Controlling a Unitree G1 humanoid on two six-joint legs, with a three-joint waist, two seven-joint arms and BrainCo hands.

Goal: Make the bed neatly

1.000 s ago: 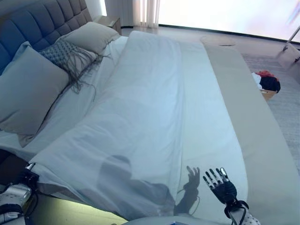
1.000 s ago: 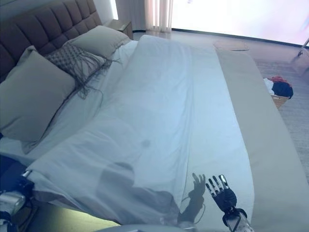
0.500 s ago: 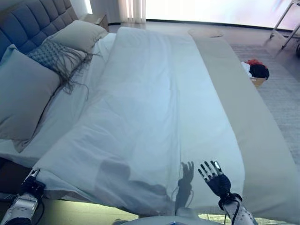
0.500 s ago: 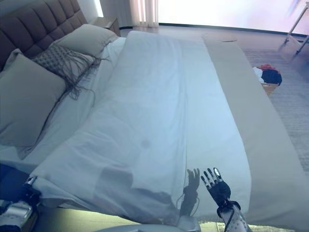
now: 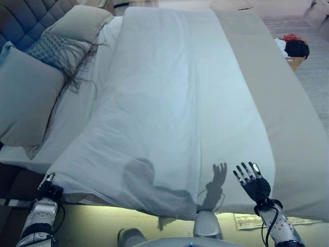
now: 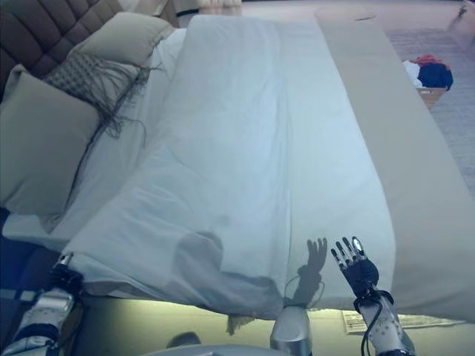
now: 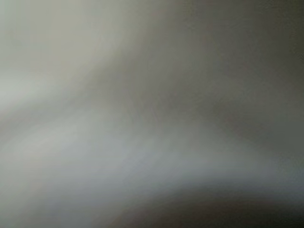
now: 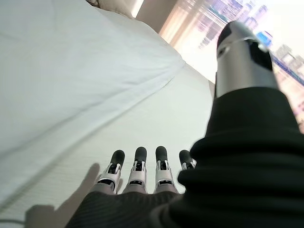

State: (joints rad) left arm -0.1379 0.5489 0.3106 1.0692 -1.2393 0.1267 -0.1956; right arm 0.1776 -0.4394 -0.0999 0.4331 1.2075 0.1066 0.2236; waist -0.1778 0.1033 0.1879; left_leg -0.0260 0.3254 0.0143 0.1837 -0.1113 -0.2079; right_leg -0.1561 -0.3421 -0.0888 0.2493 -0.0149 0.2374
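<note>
My camera has tipped down since a second ago, so now I am seeing the near edge of the bed and the floor under it, and my right hand is sitting a bit higher in the picture than it was. The duvet's low left corner is moving with my left hand; it is not only my view that has shifted. This means I am leaning in closer to the near edge, and I think that is the part I need to fix next. The big white duvet is lying over most of the bed, with a long fold running down its middle, and its near edge is hanging crooked and bunched at the low corner. A tan blanket is lying along the right side, touching the duvet. Three pillows are sitting by the headboard: a big grey pillow, a fringed pillow and a pale pillow behind it. A basket of clothes is sitting on the floor, well apart from the bed. My right hand is held up just over the near right part of the duvet with its fingers straight and spread, holding nothing. My left hand is holding the duvet's low left corner, with its fingers closed on the edge.
</note>
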